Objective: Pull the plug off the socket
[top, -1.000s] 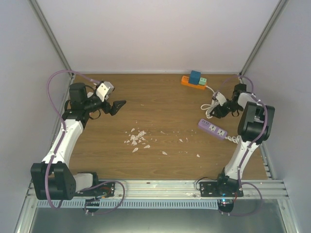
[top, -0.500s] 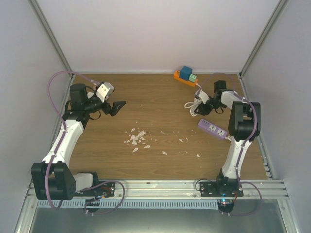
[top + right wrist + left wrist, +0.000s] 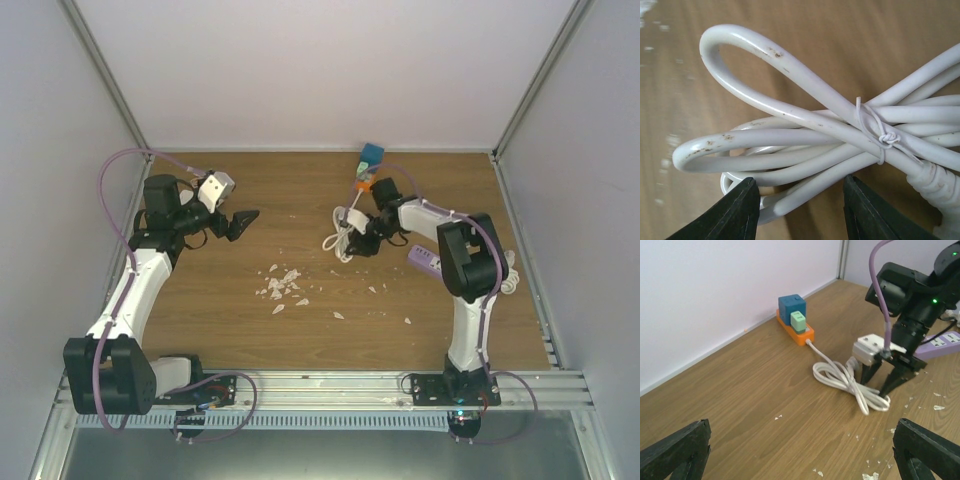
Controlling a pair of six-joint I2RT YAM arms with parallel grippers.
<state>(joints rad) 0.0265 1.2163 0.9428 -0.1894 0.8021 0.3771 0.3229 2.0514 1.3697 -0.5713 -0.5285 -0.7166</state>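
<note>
Far left first: my left jaws hang over the tabletop [image 3: 230, 310], spread wide with nothing between them and well away from the action. No help from that side yet.

Into the middle now. My right jaws are down on the white cord [image 3: 805, 120], spread and straddling the bundle. They look open to me, though I can't tell whether they nip a strand. The cord is a looped hank, a bit grubby, cinched with a thin twist tie [image 3: 875, 135]. It runs back into the end of the orange socket strip [image 3: 799, 334] just beyond.

And there's the real business, near the back wall. The blue adapter [image 3: 792, 305] and the green plug [image 3: 798, 320] sit side by side on the strip, both fully seated. So by my reckoning nothing that counts is done: no plug is out, the whole pull is left, and I'm on the cord, not on a plug. The green plug is small and blocky, low against the orange body, so there's little to grip. The blue one stands taller.

Furthest right, the purple strip [image 3: 940, 342] lies beside my right arm, with no plug in it that I can see.
</note>
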